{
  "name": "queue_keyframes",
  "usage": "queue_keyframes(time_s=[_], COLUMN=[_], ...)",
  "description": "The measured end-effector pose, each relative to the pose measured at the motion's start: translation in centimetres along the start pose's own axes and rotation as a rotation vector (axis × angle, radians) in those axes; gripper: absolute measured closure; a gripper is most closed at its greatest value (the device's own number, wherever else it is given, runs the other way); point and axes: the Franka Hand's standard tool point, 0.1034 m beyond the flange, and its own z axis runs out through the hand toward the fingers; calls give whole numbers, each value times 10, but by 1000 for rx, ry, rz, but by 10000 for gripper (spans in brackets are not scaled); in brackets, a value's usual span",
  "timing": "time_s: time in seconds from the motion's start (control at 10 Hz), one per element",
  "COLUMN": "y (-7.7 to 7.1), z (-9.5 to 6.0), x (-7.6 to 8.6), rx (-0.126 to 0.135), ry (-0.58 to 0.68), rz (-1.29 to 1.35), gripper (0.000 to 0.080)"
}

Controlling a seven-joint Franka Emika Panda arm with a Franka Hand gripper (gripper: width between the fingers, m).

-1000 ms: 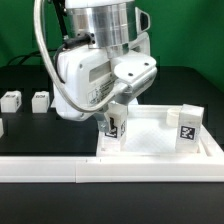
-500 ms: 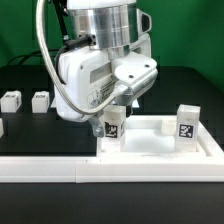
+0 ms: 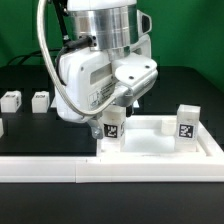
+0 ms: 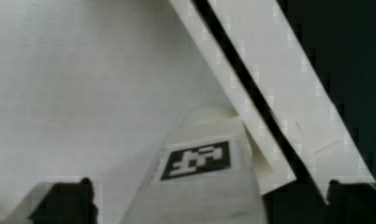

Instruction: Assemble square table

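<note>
I've got a plain green wall [image 3: 190, 30] at twelve o'clock, a black tabletop [image 3: 45, 135] out toward nine, and even lighting throughout.

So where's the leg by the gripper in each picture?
Exterior view: the leg stands on the top's corner toward the exterior view's left, under the gripper.
Wrist view: the leg stands between the two fingers, tag facing the camera.
Shared landmark: the leg's tag.

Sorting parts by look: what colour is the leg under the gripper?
White leg, black-and-white tag; exterior view shows best.
</note>
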Motion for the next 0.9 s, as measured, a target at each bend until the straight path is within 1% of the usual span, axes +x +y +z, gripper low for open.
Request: queue_keyframes(time_s=[0.5, 0.6, 0.7, 0.8, 0.9], y=[0, -1, 2, 8, 21], z=[1, -1, -13, -24, -30], x=[0, -2, -9, -16, -22], rx=[-1, 7, 36, 91, 106], ry=[1, -4, -32, -46, -48], rz=[-1, -61, -160, -295, -456], gripper=[151, 151, 151, 151, 151])
